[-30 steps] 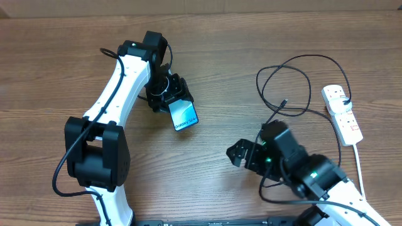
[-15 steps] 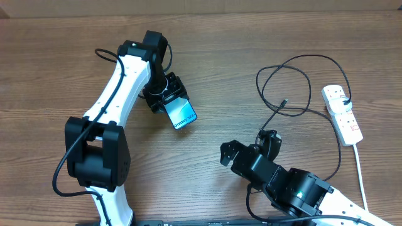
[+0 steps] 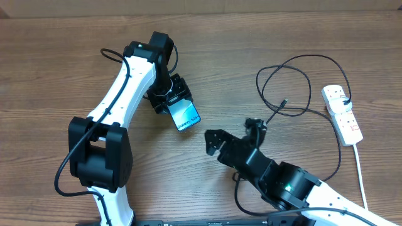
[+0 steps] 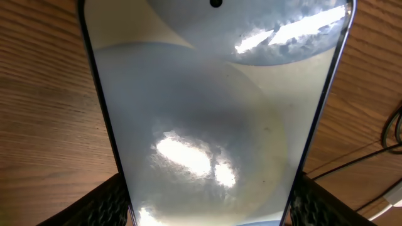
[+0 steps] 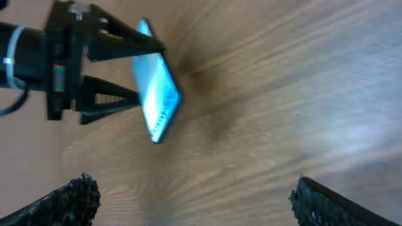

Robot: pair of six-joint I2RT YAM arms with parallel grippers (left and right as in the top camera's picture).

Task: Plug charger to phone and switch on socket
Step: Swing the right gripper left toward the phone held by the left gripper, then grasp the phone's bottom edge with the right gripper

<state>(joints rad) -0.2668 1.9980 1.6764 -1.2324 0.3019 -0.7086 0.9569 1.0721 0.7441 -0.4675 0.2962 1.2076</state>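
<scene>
- Right pincer is wide open and holds nothing.
- Left pincer is clamped on the phone and holds it tilted.
- Just ahead of the right pincer is the phone. Its long side runs from the left pincer toward the right one, free end first.
- I cannot tell if that low end touches the table.
- On the right pincer's other side, away from the phone, the charger lies in loops.
- Its plug tip is near the right pincer but not touching it.
- I think the right arm should take the phone, since it is nearer.
- Past the charger's loops lies the socket, where its cable is plugged in.
- Nothing stands between the right pincer and the phone.
</scene>
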